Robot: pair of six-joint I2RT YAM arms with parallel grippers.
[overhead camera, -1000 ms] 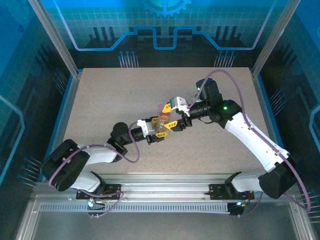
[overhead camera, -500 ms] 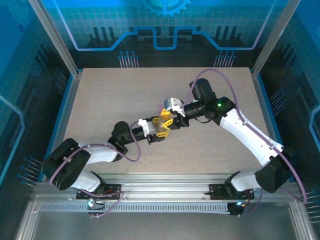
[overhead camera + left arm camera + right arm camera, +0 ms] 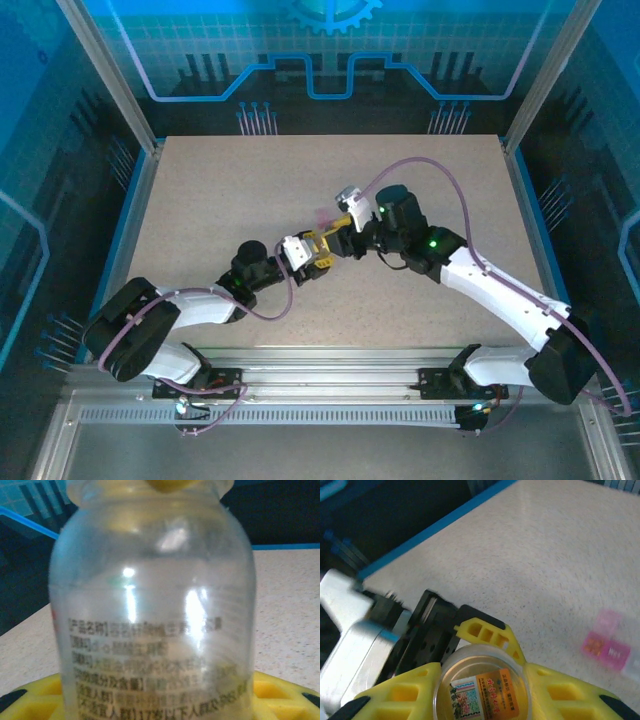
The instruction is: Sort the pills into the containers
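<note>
A translucent vial (image 3: 155, 605) with a printed label stands upright in my left gripper (image 3: 155, 702), which is shut on its lower body with yellow fingers (image 3: 35, 700) on both sides. From above, the right wrist view looks onto the vial's closed lid (image 3: 482, 690). My right gripper (image 3: 482, 682) is shut on the rim, a yellow finger (image 3: 395, 690) pressing each side. In the top view the two grippers (image 3: 318, 248) (image 3: 340, 242) meet at the table's middle. No loose pills can be made out.
A pink translucent compartment box (image 3: 606, 645) lies on the speckled table (image 3: 555, 555) just beyond the grippers, also visible in the top view (image 3: 322, 215). A blue rail (image 3: 435, 530) edges the table, with dark walls behind.
My right gripper has swung left and down to the left gripper and closed on the vial's rim. The left gripper has kept hold of the vial, shifting slightly.
</note>
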